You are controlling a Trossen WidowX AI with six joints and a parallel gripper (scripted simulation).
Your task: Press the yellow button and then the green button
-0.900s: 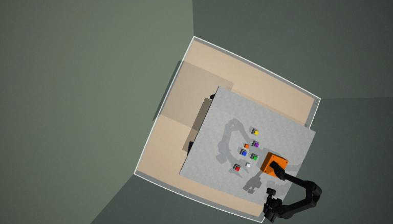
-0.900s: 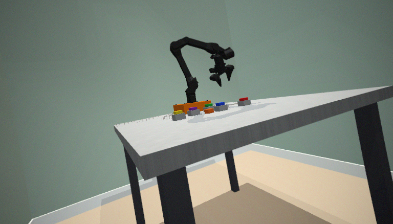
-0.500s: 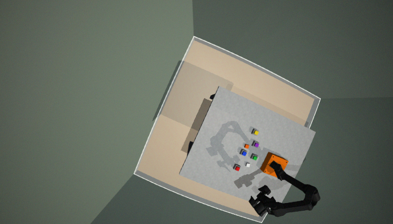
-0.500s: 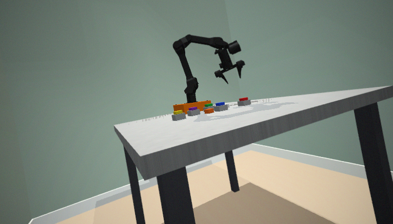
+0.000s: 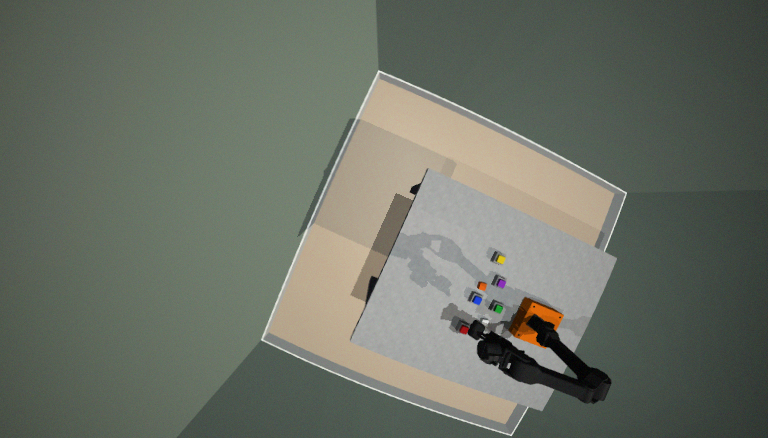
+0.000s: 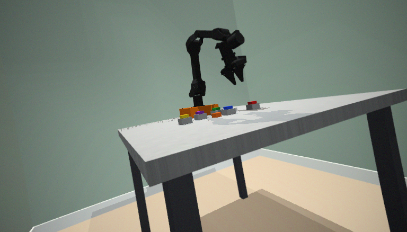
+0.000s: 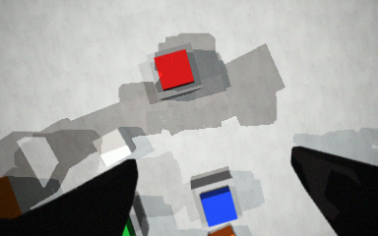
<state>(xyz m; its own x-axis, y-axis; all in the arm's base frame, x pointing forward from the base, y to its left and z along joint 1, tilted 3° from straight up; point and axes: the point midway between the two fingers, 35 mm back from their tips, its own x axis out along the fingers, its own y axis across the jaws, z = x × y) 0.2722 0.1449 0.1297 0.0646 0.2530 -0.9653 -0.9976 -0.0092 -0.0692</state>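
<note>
- Yellow button (image 5: 500, 259): small stiff sprung cap; nothing to grasp, push straight down on cap centre.
- Tool (image 6: 235, 77) released, empty, high above table (image 6: 270, 133), near red button (image 7: 173, 69).

I'm looking into a bare test room, not a home or shop: plain green walls (image 6: 89, 52), a tan floor (image 6: 300, 187) edged with pale baseboard (image 6: 315, 159), and one grey counter (image 6: 210, 139) on dark legs (image 6: 181, 205). On it stand a black arm (image 6: 195, 67), an orange box and small coloured push-buttons.
</note>
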